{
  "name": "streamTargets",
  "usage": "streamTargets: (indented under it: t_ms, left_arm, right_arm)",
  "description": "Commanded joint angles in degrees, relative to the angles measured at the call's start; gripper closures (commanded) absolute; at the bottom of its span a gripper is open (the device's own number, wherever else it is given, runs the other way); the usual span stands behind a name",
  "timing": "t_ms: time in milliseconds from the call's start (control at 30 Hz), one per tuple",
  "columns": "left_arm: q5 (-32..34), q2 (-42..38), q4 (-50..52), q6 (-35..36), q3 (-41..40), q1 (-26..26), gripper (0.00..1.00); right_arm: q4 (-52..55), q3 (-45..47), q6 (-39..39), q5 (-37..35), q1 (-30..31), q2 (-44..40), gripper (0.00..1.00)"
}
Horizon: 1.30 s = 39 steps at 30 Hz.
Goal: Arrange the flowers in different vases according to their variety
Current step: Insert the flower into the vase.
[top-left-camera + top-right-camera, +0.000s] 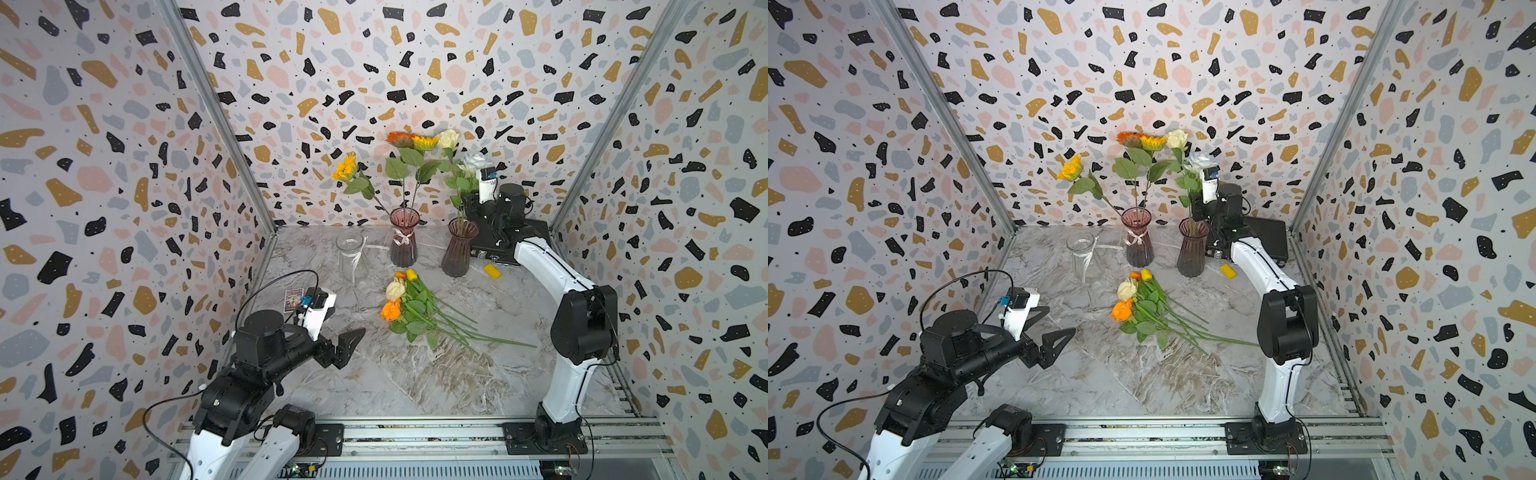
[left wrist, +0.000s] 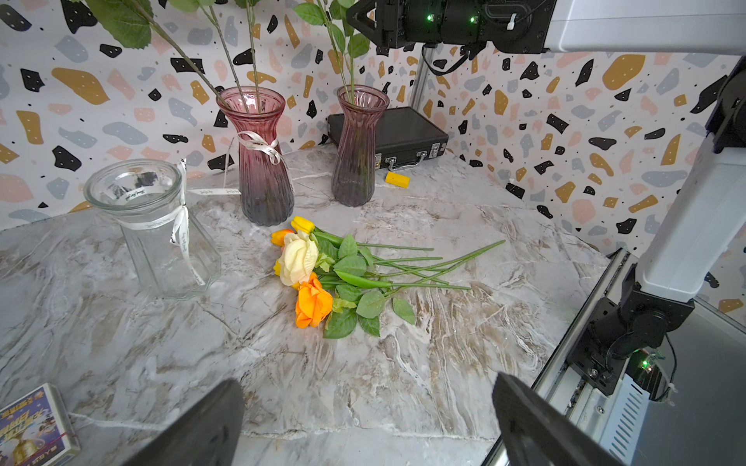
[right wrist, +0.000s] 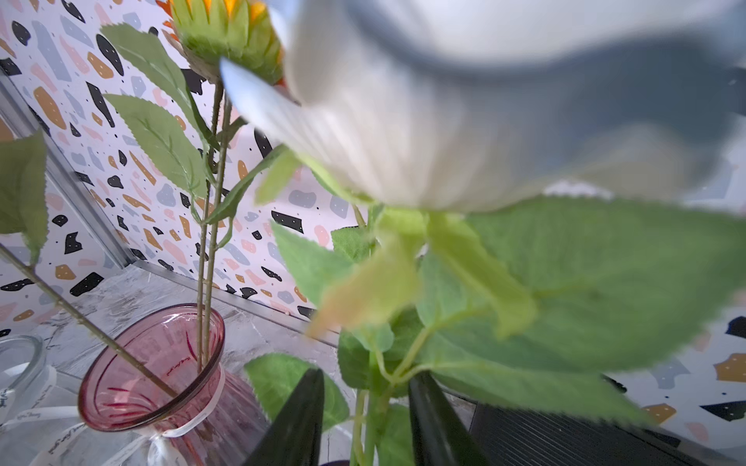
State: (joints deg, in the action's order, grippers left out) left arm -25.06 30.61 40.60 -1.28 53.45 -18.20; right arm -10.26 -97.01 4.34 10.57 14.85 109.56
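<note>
Three vases stand at the back of the table. The clear vase (image 1: pixel 351 255) holds nothing. Three sunflowers (image 1: pixel 413 141) stand in the pink vase with the bow (image 1: pixel 403 243). A cream rose (image 1: pixel 448 138) and a white rose (image 1: pixel 473 161) stand in the plain purple vase (image 1: pixel 459 249). My right gripper (image 3: pixel 368 375) is open above that vase, with rose stems (image 3: pixel 369 407) between its parted fingers and a gap on each side. A pile of roses and tulips (image 1: pixel 415 307) lies mid-table. My left gripper (image 2: pixel 367 383) hangs open and empty at the front left.
A black case (image 1: pixel 536 237) lies in the back right corner, under my right arm. A small yellow block (image 1: pixel 493 271) sits in front of it. A card box (image 1: pixel 293 300) lies near the left wall. Patterned walls close in three sides.
</note>
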Motion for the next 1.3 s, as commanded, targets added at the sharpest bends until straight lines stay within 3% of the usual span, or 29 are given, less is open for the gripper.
streamTargets:
  t_ms: [0, 200, 667, 800, 933, 1100, 1267]
  left_arm:
    - [-0.9, 0.1, -2.3, -0.1, 0.6, -0.3, 0.00]
    - [-0.7, 0.4, -2.2, -0.2, 0.4, -0.3, 0.00]
    - [-1.7, 0.3, -2.1, -1.3, 0.8, -0.3, 0.00]
    - [-2.5, 0.3, -2.0, -1.7, 0.8, -0.3, 0.01]
    - [-3.6, 1.0, -2.3, -2.4, 0.9, -0.3, 0.00]
    - [-4.5, 1.1, -3.0, -3.4, 0.9, -0.3, 0.00]
    - [-4.3, 0.2, -2.1, -3.4, 0.8, -0.3, 0.00]
  right_arm:
    - [0.6, 1.0, -0.6, -0.9, -0.3, -1.7, 0.58]
    - [3.3, 5.1, -1.4, -1.2, -0.3, -7.3, 0.53]
    - [22.7, 15.2, -6.5, -0.8, 0.7, -25.0, 0.50]
    - [32.4, 18.4, -11.0, 0.6, 5.4, -29.1, 0.50]
    - [41.4, 21.6, -14.9, -3.2, 14.4, -29.0, 0.53]
    - [40.9, 27.9, -13.3, -4.6, 21.2, -25.6, 0.65]
    - [40.5, 29.5, -13.2, -7.5, 24.3, -20.3, 0.69]
